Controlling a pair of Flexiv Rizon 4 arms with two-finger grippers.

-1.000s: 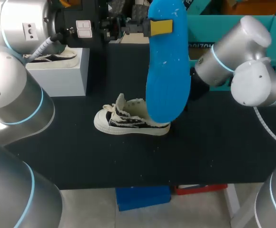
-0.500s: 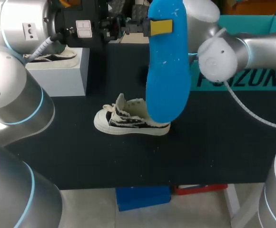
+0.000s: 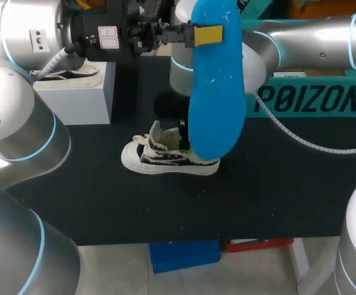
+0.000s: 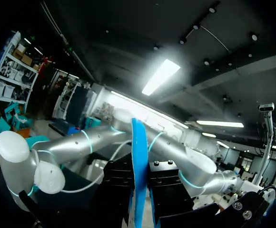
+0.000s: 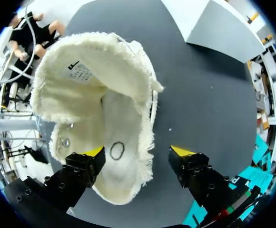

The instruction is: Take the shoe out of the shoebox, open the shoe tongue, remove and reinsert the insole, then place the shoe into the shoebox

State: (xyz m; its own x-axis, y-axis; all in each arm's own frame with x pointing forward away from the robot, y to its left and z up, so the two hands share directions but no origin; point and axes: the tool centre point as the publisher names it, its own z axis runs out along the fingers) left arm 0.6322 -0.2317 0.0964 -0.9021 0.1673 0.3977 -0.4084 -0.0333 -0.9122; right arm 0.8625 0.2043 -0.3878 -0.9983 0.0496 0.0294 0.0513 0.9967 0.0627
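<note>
My left gripper (image 3: 197,34) is shut on a blue insole (image 3: 216,86) and holds it upright, high above the table. In the left wrist view the insole (image 4: 138,156) stands edge-on between the black fingers of the left gripper (image 4: 139,194). A cream and black shoe (image 3: 159,157) lies on the black table, toe to the left. My right arm crosses in from the right behind the insole, which hides most of its gripper. In the right wrist view the right gripper (image 5: 138,152) hangs open over the shoe (image 5: 100,104). One fingertip (image 5: 94,152) is above the shoe's inside, the other over the table.
A white box (image 3: 73,92) with a second shoe (image 3: 67,70) on top stands at the back left. The teal shoebox (image 3: 313,98) stands at the back right behind my right arm. The table (image 3: 276,190) is bare in front of and right of the shoe.
My right arm has swung from the back right toward the left and now hangs over the shoe, uncovering the shoebox's front. The left arm and insole have kept still.
</note>
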